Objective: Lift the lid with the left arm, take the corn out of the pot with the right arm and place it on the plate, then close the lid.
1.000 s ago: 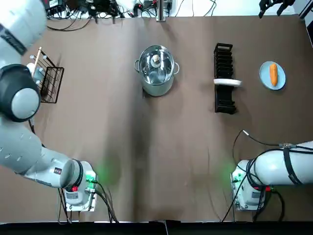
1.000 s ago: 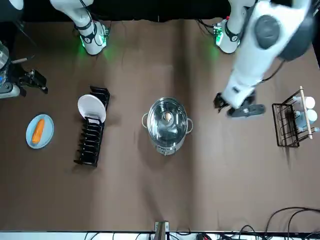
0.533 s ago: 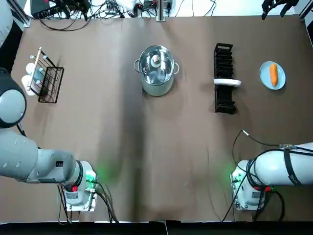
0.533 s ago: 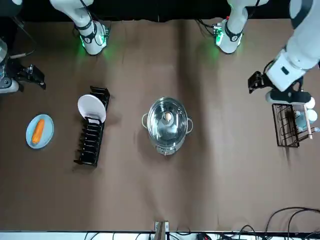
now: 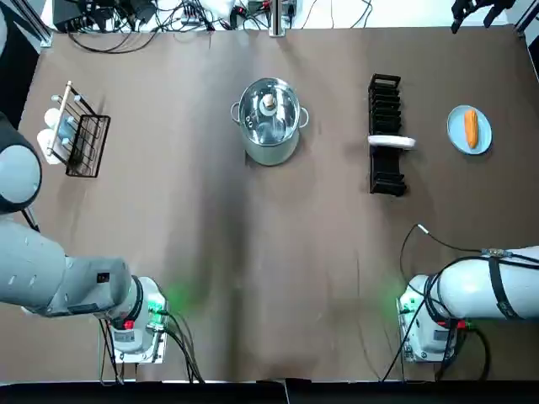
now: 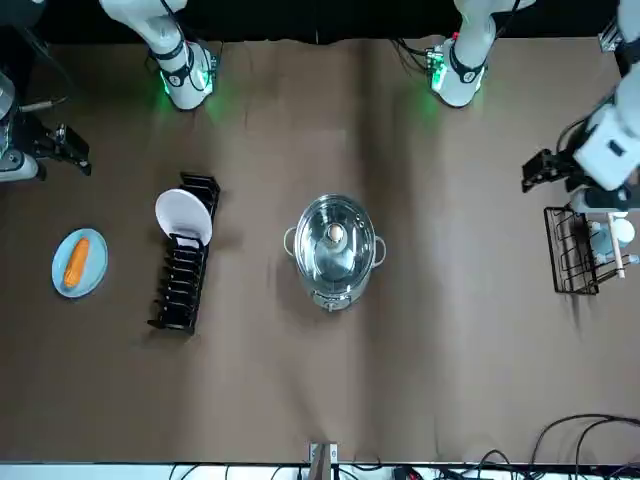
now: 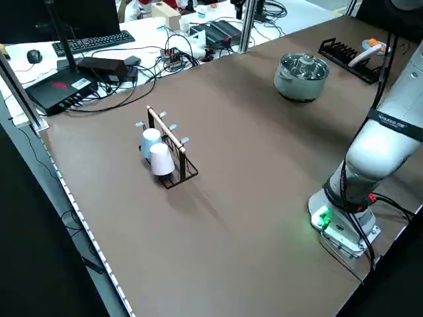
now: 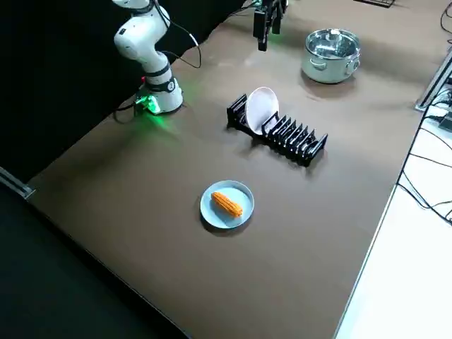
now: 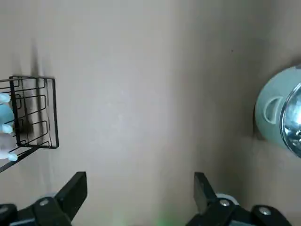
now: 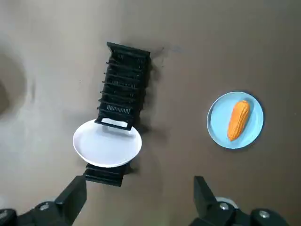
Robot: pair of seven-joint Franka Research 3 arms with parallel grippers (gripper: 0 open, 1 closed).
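Two grippers hang clear of the cookware, both with jaws spread wide and nothing between them. The left gripper is at the right edge of the front view, just above a wire rack that carries cups. In its own wrist view its fingers stand far apart over bare table. The right gripper is at the left edge of the front view, above and a little left of the blue plate. In the top view it sits in the upper right corner of the frame.

The corn lies on the blue plate at the right side of the top view, well apart from the pot. It lies flat, with its long axis running almost straight up and down that frame. In the front view it runs the same way, leaning slightly. In the right wrist view its upper end leans a little to the right. I cannot tell which end is the tip. It rests near the plate's middle, with bare blue showing all round it.

The pot stands in the upper middle of the top view with its lid on, the pale knob up. Between the pot and the blue plate stands a black dish rack, its length running up and down the frame. It holds one white plate on edge.
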